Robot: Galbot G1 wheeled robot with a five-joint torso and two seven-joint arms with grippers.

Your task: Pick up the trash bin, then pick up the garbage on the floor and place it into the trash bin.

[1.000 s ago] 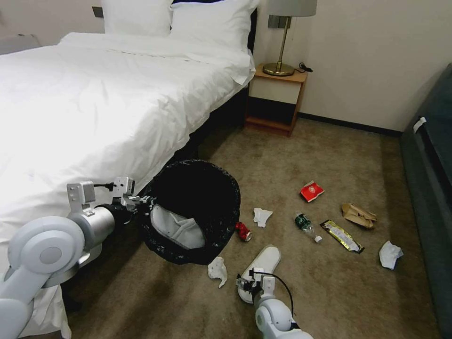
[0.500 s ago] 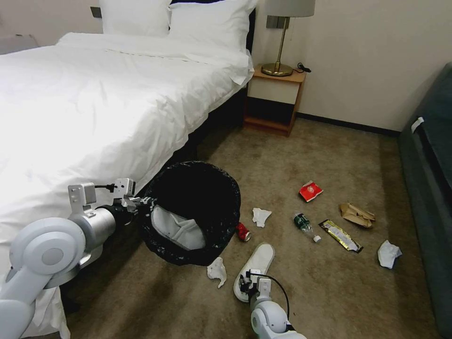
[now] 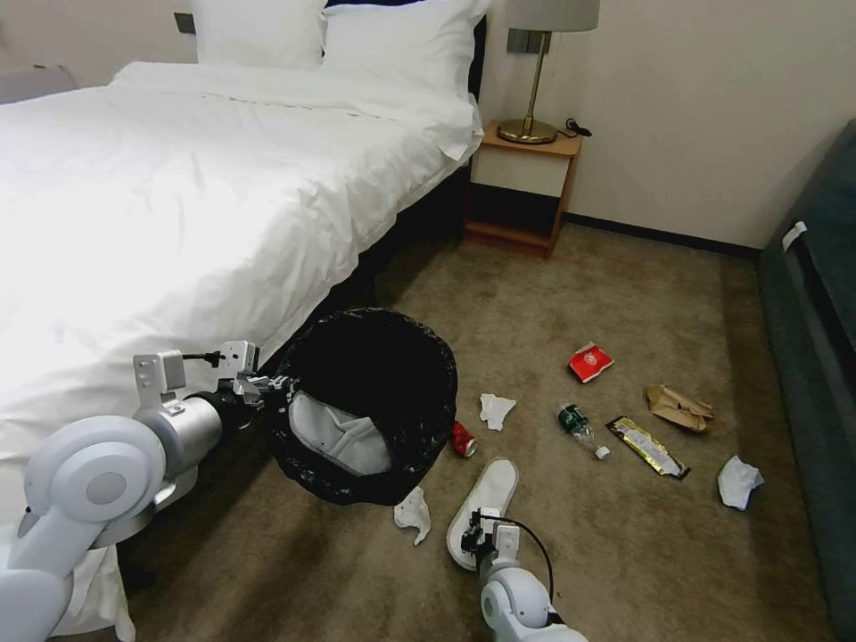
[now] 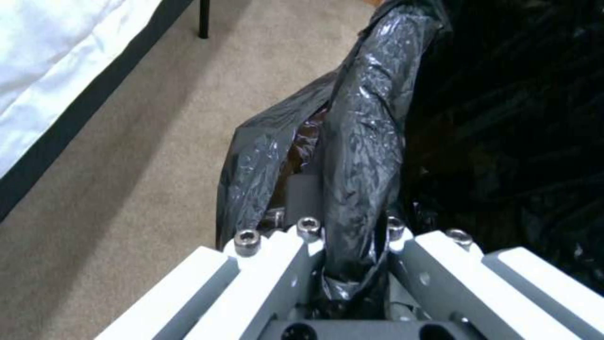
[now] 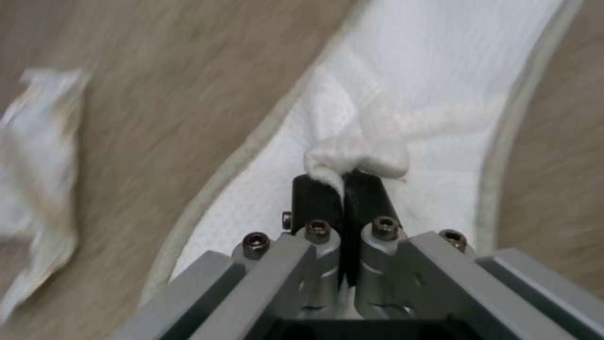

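- The left gripper [image 3: 267,390] still pinches the bin [image 3: 370,401] by its black-bagged rim, held tilted beside the bed [image 3: 178,196]; a white slipper lies inside as before.
- The right gripper [image 5: 343,182], near centre, has just closed on a fold of the slipper [image 3: 486,508] on the floor [image 3: 624,535].
- A tissue [image 3: 412,514] lies left of it; the can [image 3: 461,439] sits beyond.
- Farther right, the bottle [image 3: 580,428], packet [image 3: 589,361], wrapper [image 3: 646,446] and paper bag [image 3: 679,407] are unmoved.
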